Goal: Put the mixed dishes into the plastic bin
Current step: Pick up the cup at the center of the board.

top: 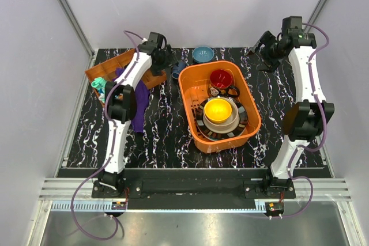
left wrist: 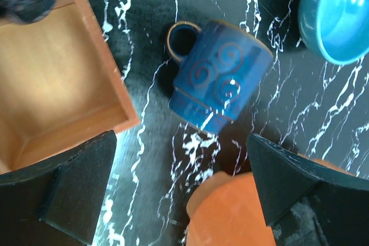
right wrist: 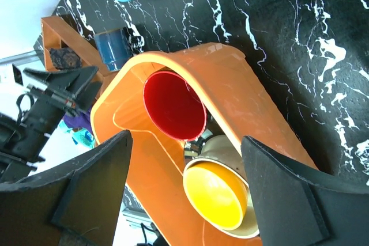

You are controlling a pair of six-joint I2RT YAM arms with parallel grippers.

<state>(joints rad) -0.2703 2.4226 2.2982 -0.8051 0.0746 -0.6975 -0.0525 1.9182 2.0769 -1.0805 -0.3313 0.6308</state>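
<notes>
The orange plastic bin [top: 185,93] stands mid-table. In it are a red mug [top: 221,79], and an orange-yellow bowl [top: 219,109] nested in a beige bowl [top: 233,120] on a dark striped-rim plate [top: 222,134]. A small blue bowl [top: 203,55] sits on the table behind the bin. A dark blue swirl-patterned mug [left wrist: 222,82] lies on its side between the bin and the tray. My left gripper [left wrist: 181,188] is open and empty just above the blue mug [top: 177,71]. My right gripper [right wrist: 184,194] is open and empty, raised at the back right and looking down at the bin [right wrist: 259,113].
A brown-orange compartment tray [top: 109,67] lies at the back left, its wall [left wrist: 98,56] close to the blue mug. A purple cloth [top: 135,108] and a teal toy [top: 99,86] lie beside the left arm. The bin's corner [left wrist: 230,211] is under the left gripper.
</notes>
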